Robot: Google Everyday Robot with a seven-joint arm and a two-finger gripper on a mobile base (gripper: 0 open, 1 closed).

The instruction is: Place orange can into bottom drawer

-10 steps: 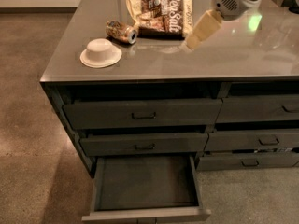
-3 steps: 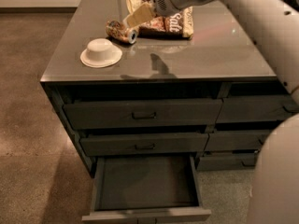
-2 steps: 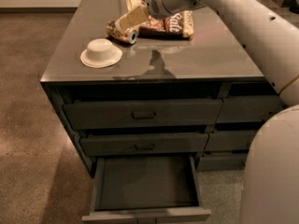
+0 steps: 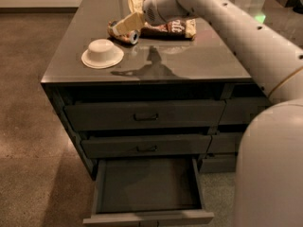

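Observation:
The orange can [image 4: 122,33] lies on its side at the left of the cabinet top, about midway back, its silver end facing front right. My gripper [image 4: 128,22] comes in from the right on the long white arm [image 4: 227,22] and sits low over the can, covering its upper side; it does not touch the can. The bottom drawer [image 4: 147,186], lowest of the left stack, is pulled out towards the camera and shows a bare dark grey floor.
A white bowl [image 4: 102,54] rests upside down at the front left of the cabinet top [image 4: 189,63]. A brown-and-cream snack bag [image 4: 170,27] lies just behind and right of the can. Two drawers with small handles [image 4: 144,117] are closed above the open one.
The arm has swung from the right side of the top leftward and down. The gripper has gone from the right of the snack bag to sitting over the can, which has not moved.

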